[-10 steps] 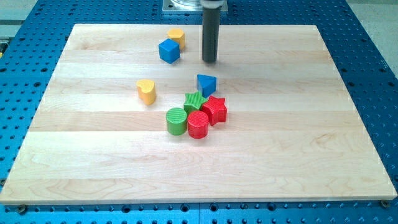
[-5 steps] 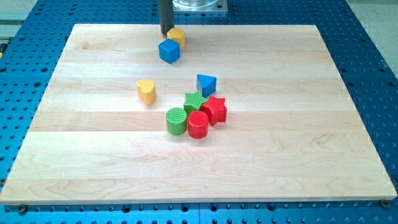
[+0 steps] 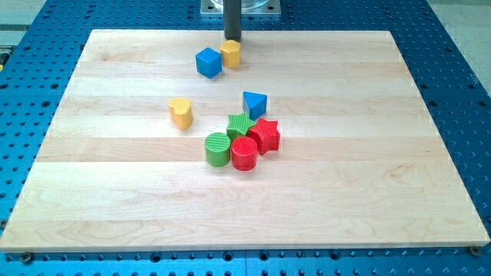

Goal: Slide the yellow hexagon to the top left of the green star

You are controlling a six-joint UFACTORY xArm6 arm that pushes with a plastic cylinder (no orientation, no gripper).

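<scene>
My tip (image 3: 232, 39), a bare rod w/ no claw to open/shut, sits at 12 o'clock of the yellow hexagon block (image 3: 230, 54), which is well apart from the ridged green star block (image 3: 241, 124), so approx. the whole slide remains.

blue cube (image 3: 208, 62), yellow heart (image 3: 181, 113), red star (image 3: 266, 135)

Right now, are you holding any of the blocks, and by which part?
Nothing is held. My tip stands just above the yellow hexagon, at its top edge.
</scene>
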